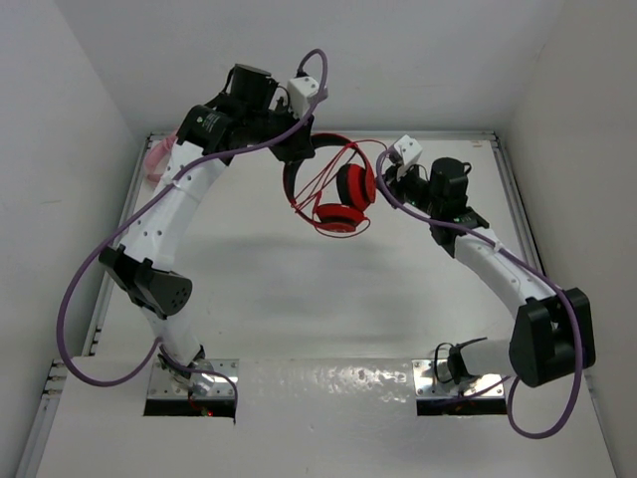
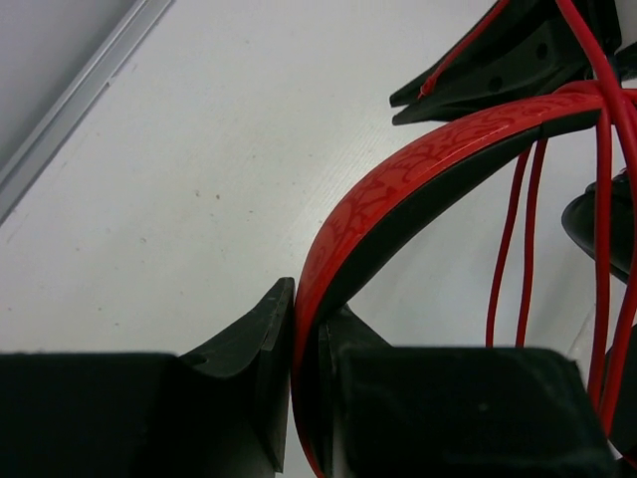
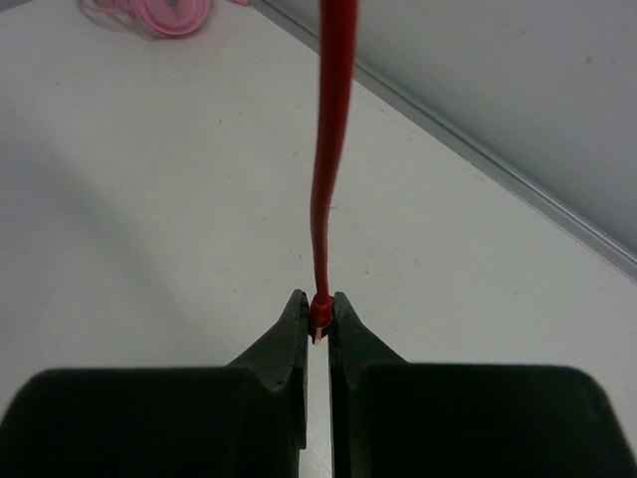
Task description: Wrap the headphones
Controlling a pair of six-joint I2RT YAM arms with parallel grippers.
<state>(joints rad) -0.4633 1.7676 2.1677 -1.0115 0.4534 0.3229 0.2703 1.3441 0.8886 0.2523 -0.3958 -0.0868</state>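
Note:
The red headphones (image 1: 338,199) hang in the air over the far middle of the table, both round earcups (image 1: 355,186) low and to the right. My left gripper (image 1: 296,151) is shut on the black-and-red headband (image 2: 398,189), which is pinched between its fingers (image 2: 306,329). Thin red cable strands (image 2: 510,249) loop down beside the headband and across the earcups. My right gripper (image 1: 386,179) is just right of the earcups and shut on the end of the red cable (image 3: 328,149), whose tip sits between the fingertips (image 3: 318,317).
A pink coiled bundle (image 1: 157,155) lies at the far left edge of the table, also in the right wrist view (image 3: 169,14). White walls and a metal rail (image 1: 468,137) border the table at the back and sides.

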